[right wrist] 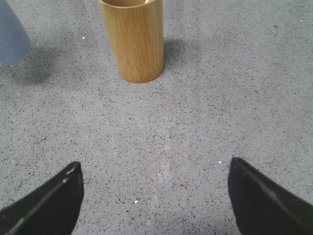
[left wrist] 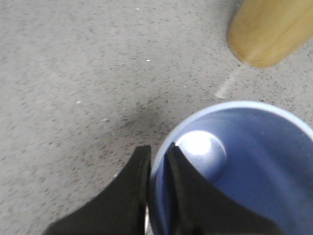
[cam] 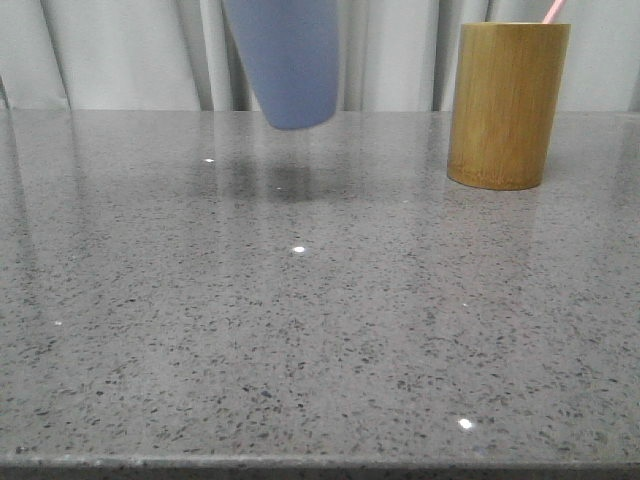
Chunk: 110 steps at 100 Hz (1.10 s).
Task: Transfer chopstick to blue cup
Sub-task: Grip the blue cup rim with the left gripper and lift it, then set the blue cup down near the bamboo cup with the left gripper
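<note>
The blue cup [cam: 288, 60] hangs in the air above the grey table, its shadow below it. My left gripper [left wrist: 159, 156] is shut on the cup's rim [left wrist: 161, 152], one finger inside and one outside; the cup's inside [left wrist: 244, 156] looks empty. The cup also shows in the right wrist view [right wrist: 11, 36]. A pale pink chopstick [cam: 553, 11] sticks out of the bamboo cylinder [cam: 506, 104] at the back right; only its tip shows. My right gripper [right wrist: 155, 178] is open and empty over bare table, some way short of the bamboo cylinder [right wrist: 134, 39].
The bamboo cylinder also shows in the left wrist view [left wrist: 274, 29], beyond the cup. The speckled grey table [cam: 300, 330] has its front edge at the bottom of the front view. A pale curtain [cam: 120, 50] hangs behind the table.
</note>
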Motion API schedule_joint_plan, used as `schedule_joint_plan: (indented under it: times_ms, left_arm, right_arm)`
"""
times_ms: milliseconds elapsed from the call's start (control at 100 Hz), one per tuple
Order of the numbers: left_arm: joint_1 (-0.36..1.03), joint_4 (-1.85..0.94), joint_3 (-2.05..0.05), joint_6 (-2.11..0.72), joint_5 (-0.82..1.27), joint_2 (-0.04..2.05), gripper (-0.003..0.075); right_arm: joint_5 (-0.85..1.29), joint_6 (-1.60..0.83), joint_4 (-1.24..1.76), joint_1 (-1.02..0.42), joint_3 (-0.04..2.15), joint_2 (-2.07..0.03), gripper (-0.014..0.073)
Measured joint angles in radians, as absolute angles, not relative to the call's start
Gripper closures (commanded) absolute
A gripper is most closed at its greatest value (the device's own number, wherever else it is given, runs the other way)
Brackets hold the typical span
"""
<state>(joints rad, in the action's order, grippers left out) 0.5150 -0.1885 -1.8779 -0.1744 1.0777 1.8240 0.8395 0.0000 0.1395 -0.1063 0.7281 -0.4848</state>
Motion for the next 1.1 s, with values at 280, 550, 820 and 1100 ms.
schedule_joint_plan:
  times_ms: [280, 550, 820, 1100]
  left_arm:
    - [0.55, -0.173, -1.891, -0.174, 1.093, 1.926, 0.0739]
    - [0.55, -0.171, -1.895, -0.174, 1.096, 1.945, 0.0739]
    - [0.55, -0.169, -1.895, -0.174, 1.096, 1.945, 0.0713]
    - [0.55, -0.167, -1.898, -0.173, 1.102, 1.945, 0.0279]
  right_arm:
    - [0.839, 0.0, 0.14, -0.106, 0.728, -0.485, -0.001]
    - [0.839, 0.0, 0.14, -0.106, 0.728, -0.485, -0.001]
    - [0.839, 0.0, 0.14, -0.106, 0.728, -0.485, -0.001]
    - [0.839, 0.0, 0.14, -0.106, 0.728, -0.485, -0.001]
